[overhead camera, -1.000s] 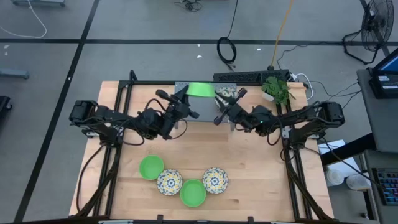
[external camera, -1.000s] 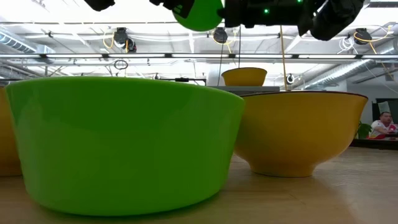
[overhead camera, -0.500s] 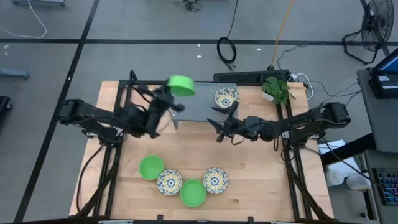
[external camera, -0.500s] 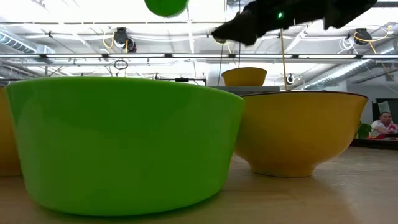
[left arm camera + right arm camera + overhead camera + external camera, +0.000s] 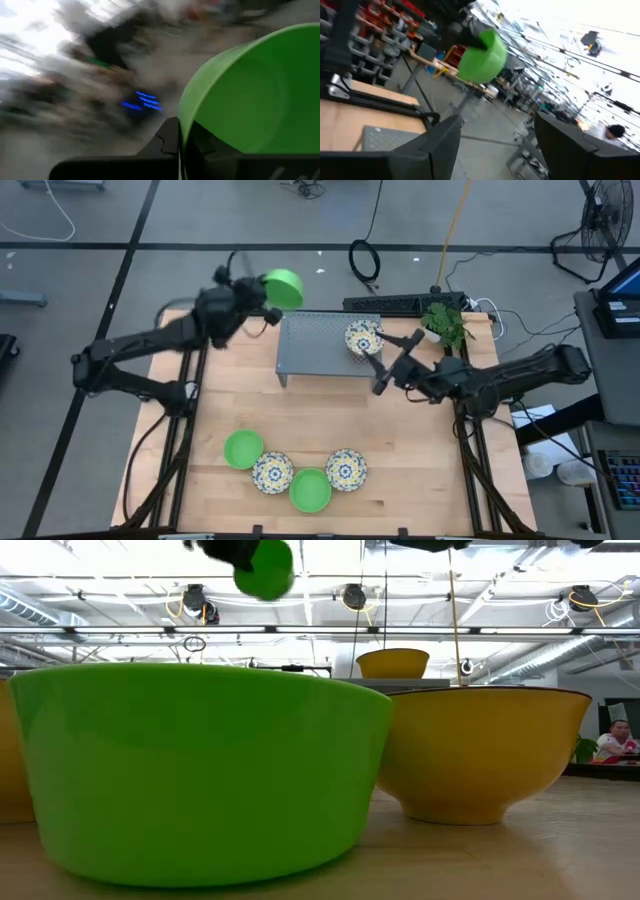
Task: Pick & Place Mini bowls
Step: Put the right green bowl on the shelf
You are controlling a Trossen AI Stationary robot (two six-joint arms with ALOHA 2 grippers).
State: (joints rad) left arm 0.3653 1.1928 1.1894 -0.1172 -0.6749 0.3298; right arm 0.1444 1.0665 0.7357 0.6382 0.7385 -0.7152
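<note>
Now, left to right:
Left gripper (image 5: 262,298): clamped on a green bowl (image 5: 284,287) at its left rim; raised past the table's (image 5: 400,440) far-left corner
Right gripper (image 5: 396,356): fingers spread, empty; floral bowl (image 5: 363,337) on grey stand (image 5: 315,345) at its ten o'clock

Left wrist view: background motion-blurred; green bowl (image 5: 250,100) cut off by frame edge.
</note>
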